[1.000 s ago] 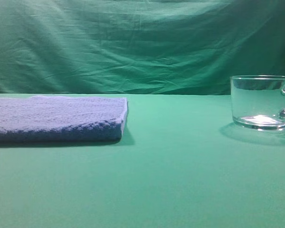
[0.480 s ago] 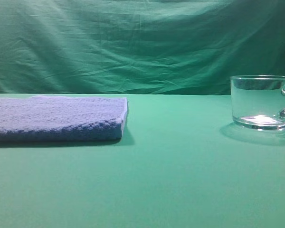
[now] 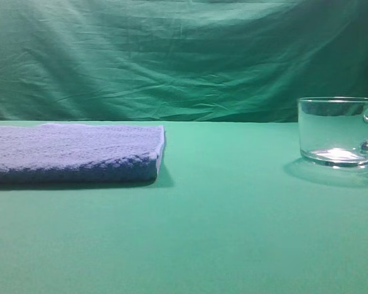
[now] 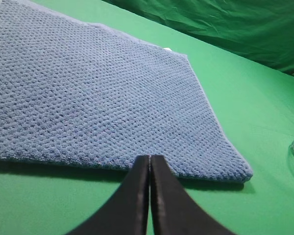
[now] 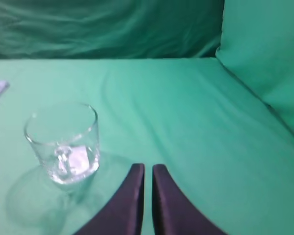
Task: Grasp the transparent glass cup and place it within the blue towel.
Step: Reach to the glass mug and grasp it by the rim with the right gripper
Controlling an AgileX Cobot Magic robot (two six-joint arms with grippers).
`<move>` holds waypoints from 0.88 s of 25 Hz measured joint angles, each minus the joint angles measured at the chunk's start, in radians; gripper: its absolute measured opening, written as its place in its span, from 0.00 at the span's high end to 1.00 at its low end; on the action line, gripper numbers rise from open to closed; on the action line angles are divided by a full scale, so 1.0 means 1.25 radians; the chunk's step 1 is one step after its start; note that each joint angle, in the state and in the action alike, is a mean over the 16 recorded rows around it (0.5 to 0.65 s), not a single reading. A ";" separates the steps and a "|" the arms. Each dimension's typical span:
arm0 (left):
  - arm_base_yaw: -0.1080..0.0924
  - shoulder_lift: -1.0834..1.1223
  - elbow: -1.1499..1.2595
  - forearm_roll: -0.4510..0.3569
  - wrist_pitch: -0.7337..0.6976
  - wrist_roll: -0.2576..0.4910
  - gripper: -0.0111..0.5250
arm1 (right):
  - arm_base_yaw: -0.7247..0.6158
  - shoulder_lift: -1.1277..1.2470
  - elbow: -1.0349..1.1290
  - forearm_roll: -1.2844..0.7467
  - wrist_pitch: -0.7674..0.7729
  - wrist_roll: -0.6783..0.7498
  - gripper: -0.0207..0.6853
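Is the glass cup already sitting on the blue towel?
No, the transparent glass cup stands on the green table cover far to the right of the blue towel, with bare cloth between them.

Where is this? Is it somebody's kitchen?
Probably not a kitchen. It looks like a robot test setup: green cloth covers the table and hangs as a backdrop, and only a blue towel and a glass cup are set out.

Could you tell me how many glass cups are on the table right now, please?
1: the transparent glass cup stands upright on the green table at the far right, well apart from the blue towel. Nothing suggests a hidden one.
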 joint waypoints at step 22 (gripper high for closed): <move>0.000 0.000 0.000 0.000 0.000 0.000 0.98 | 0.000 0.506 -0.399 0.074 0.427 -0.101 0.91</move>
